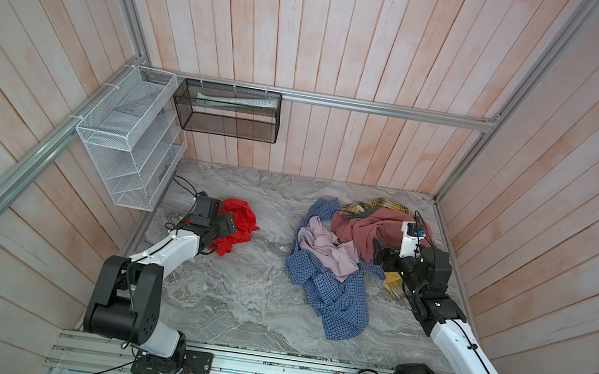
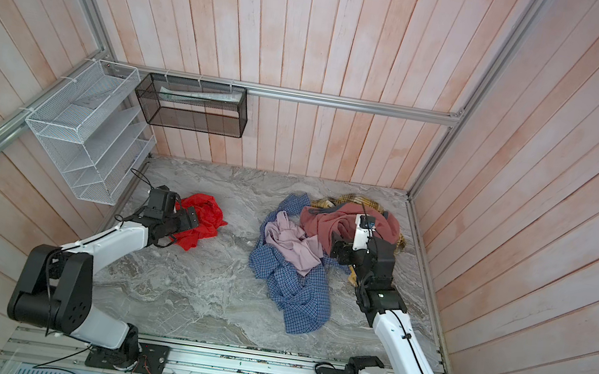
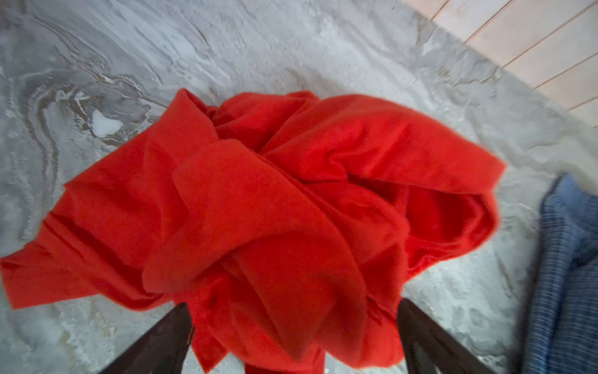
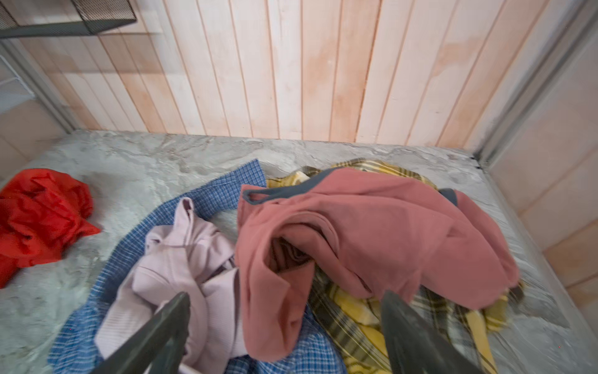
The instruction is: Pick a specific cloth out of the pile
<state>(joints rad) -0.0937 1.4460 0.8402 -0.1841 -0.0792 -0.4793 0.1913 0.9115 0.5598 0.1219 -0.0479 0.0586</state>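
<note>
— Where's the left gripper [image 3: 294, 304]?
— Low over the worktop [image 1: 239, 300], jaws spread wide and clamping nothing.
— And the cloth [image 3: 291, 194]?
— Bunched up on the worktop. Its near end sits between those jaws and the rest lies just beyond them.
— The pile [image 1: 339, 259]?
— Well apart, off to the right. The right gripper [image 4: 286, 294] hangs above it, jaws likewise parted, with the garments loose beneath.

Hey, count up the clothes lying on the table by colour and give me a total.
red cloth: 1
blue checked shirt: 1
dusty pink garment: 1
pale lilac garment: 1
yellow plaid cloth: 1
Total: 5
</note>
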